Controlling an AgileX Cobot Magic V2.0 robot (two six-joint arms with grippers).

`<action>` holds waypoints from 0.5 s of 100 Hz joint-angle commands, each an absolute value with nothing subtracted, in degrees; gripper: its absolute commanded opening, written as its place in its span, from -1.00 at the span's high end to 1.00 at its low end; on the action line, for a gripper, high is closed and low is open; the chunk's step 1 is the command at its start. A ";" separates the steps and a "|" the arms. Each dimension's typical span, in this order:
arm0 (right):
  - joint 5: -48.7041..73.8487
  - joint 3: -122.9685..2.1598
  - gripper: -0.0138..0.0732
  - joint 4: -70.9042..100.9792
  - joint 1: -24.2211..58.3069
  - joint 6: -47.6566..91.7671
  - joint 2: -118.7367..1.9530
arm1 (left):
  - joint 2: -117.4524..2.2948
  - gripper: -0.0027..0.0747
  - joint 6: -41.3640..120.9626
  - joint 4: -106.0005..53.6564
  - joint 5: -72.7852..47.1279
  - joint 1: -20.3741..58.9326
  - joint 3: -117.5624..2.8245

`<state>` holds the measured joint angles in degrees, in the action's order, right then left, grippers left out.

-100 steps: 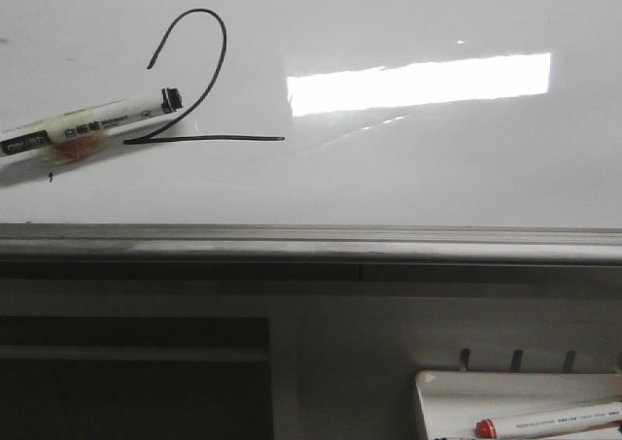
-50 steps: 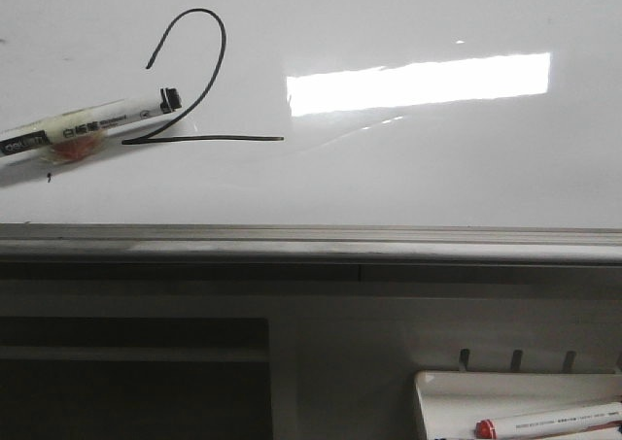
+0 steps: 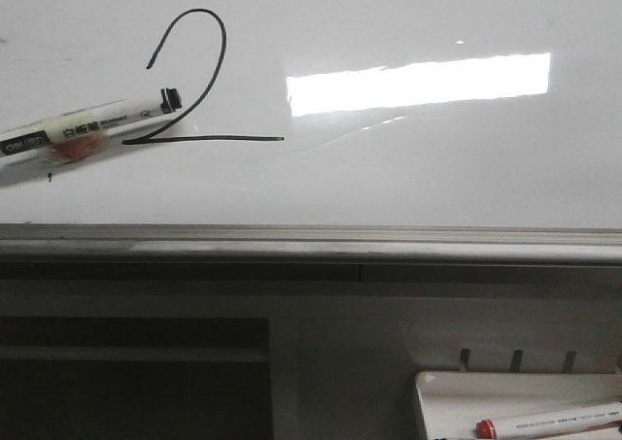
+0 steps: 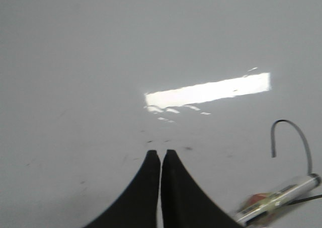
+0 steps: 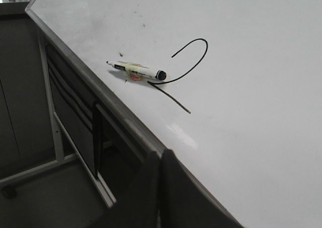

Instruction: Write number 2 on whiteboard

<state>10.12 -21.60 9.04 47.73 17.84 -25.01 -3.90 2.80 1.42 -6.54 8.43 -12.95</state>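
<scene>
Glossy whiteboard [image 3: 408,178] fills most of the front view, w/ a bright rectangular light reflection [image 3: 418,83] on it and a grey metal edge strip [image 3: 311,244] along its near side. Below that: dark cabinet front, plus a small white tray [image 3: 466,393] at lower right holding a red-capped marker [image 3: 549,423].

The number 2 [image 3: 194,90] sits on the board's left part, looks complete: hook, diagonal, flat base stroke. A black marker [image 3: 92,124] lies flat on the board, its black end just beside the diagonal and the body running off toward the left edge, above the start of the base stroke. Neither arm holds it.

Left gripper [image 4: 161,157]: jaws closed, nothing between them, over bare board, marker off to 1 side. Right gripper [image 5: 160,160]: jaws also closed and empty, hanging near the board's edge, well apart from the marker.

Judgement: writing looks done, so risks are mostly about spoiling it.
- Marker looks round, so could roll on the slick board if nudged → body may smear the ink it lies next to.
- Can't tell if the tip is capped; if not, a roll could leave a stray mark.
- Either arm sweeping low across the 2 could wipe the line, esp. the left one, which is nearer.
- Marker sits near the board's left side; a push might send it off.
</scene>
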 commanded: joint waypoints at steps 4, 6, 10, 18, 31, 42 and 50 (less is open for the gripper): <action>6.03 -23.12 0.83 8.56 47.43 18.35 -25.07 | -3.46 0.98 2.91 1.55 -2.02 1.85 -11.74; 6.03 -23.12 0.83 8.56 47.43 18.35 -25.07 | -3.22 0.98 2.91 1.41 -2.02 0.96 -11.19; 6.03 -23.12 0.83 8.56 47.43 18.35 -25.07 | -2.97 0.98 2.91 0.98 -2.02 -0.22 -10.18; 6.03 -23.12 0.83 8.56 47.43 18.35 -25.07 | -2.28 0.98 2.91 0.53 -2.02 -1.65 -7.20; 6.03 -23.12 0.83 8.56 47.43 18.35 -25.07 | -0.44 0.98 2.91 0.53 -2.02 -1.74 -1.14; 6.03 -23.12 0.83 8.56 47.43 18.35 -25.07 | 1.80 0.98 2.91 0.56 -12.02 -1.61 0.50; 6.16 -23.12 0.83 8.56 47.43 18.35 -25.07 | 1.75 0.98 2.91 0.80 -14.98 -1.61 0.78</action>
<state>10.21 -21.60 9.04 47.73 17.84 -24.97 0.22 2.80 1.05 -15.05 -1.51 0.07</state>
